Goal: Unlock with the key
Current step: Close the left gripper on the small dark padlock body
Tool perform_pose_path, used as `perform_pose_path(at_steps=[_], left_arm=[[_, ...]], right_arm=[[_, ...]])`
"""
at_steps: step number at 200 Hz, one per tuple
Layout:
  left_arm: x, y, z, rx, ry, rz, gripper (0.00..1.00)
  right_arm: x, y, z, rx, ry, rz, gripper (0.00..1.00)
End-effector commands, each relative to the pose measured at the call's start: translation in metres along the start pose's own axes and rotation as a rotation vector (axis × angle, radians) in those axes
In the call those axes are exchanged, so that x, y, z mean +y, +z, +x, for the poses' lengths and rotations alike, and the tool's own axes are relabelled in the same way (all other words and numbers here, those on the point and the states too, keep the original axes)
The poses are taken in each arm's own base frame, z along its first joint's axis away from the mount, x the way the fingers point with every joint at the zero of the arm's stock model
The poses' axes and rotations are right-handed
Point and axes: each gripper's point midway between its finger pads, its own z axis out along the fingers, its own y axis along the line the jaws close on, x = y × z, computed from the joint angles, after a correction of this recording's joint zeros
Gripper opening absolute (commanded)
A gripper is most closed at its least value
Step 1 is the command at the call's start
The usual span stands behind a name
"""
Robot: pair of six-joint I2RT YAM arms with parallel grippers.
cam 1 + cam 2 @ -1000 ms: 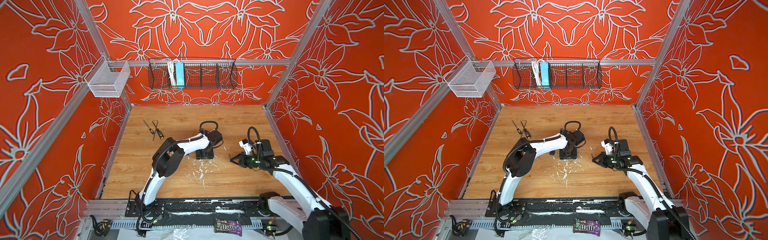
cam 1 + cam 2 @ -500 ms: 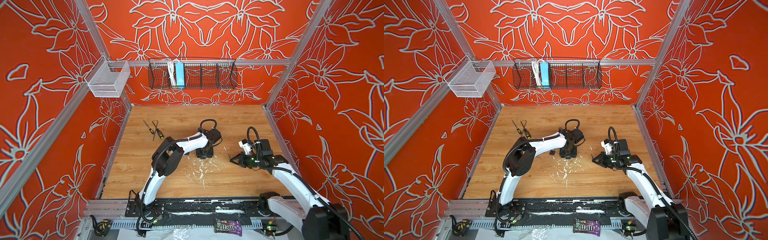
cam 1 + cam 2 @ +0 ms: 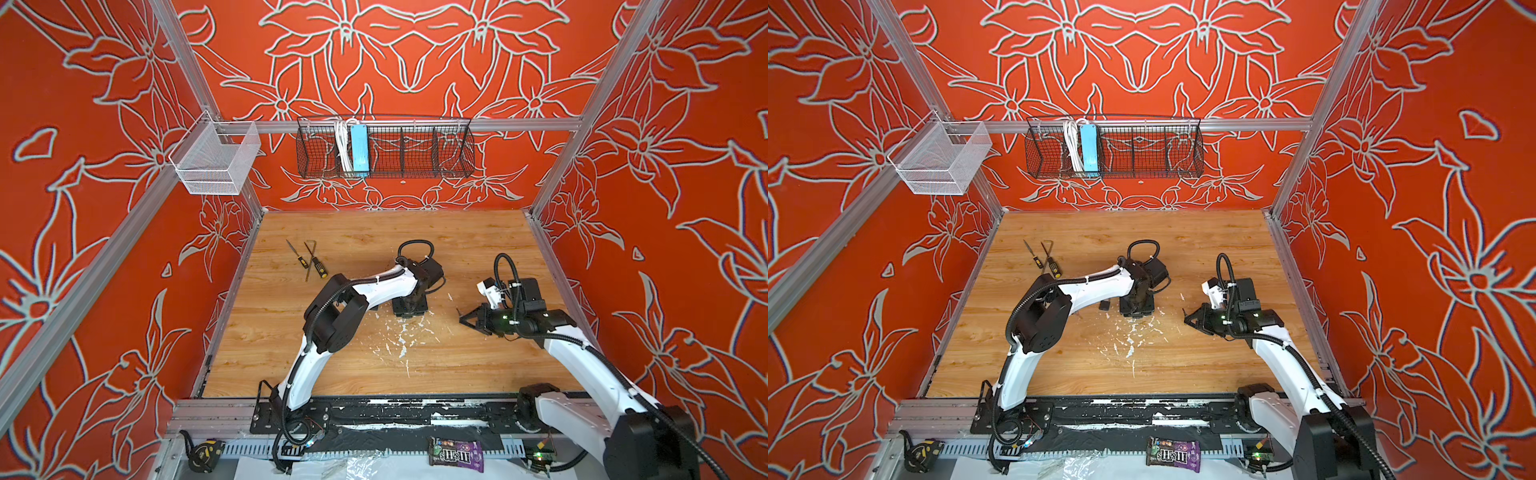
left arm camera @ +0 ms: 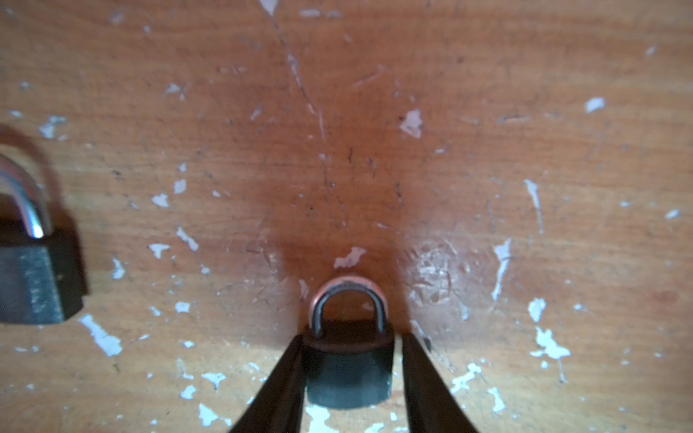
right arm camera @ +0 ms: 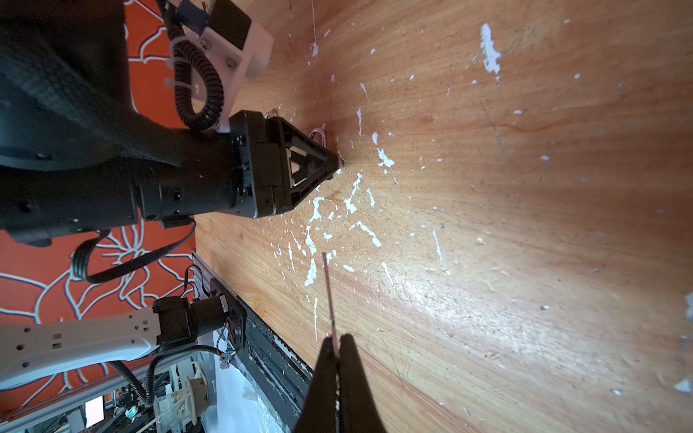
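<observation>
A small dark padlock [image 4: 347, 375] with a steel shackle lies on the wooden table [image 3: 374, 365]. My left gripper [image 4: 352, 337] points down over it, open. One finger touches the lock's side and a narrow gap remains at the other. In both top views this gripper [image 3: 409, 309] [image 3: 1136, 309] hides the lock. A larger padlock [image 4: 33, 273] [image 3: 1104, 305] lies beside it. My right gripper [image 5: 337, 337] [image 3: 461, 318] is shut on the key [image 5: 330, 296]. The key's thin blade sticks out towards the left gripper [image 5: 337, 161], well apart from the locks.
Two screwdrivers [image 3: 316, 262] lie at the table's back left. A black wire basket [image 3: 384, 151] and a white mesh basket [image 3: 216, 160] hang on the walls. White flecks cover the wood near the locks. A candy bag [image 3: 457, 455] lies off the front edge.
My left gripper has settled slightly lower over the small padlock with its jaws drawn closer together. The right arm and key have not moved.
</observation>
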Motion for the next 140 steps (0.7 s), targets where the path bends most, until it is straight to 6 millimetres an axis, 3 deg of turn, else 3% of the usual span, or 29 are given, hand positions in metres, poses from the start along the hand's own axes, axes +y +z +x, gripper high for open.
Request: perform_pose_path(at_steps=[1,91,140], left_arm=[[0.017,0.016,0.010,0.030,-0.013,-0.084,0.39],[0.009,-0.001,0.005,0.000,-0.033,-0.033,0.29],[0.002,-0.020,0.006,-0.035,-0.099,0.060,0.23]], right_arm=[[0.000,0.000,0.000,-0.008,-0.017,0.003,0.00],[0.000,-0.002,0.002,-0.002,-0.022,0.002,0.00],[0.003,-0.005,0.003,0.004,-0.035,0.008,0.00]])
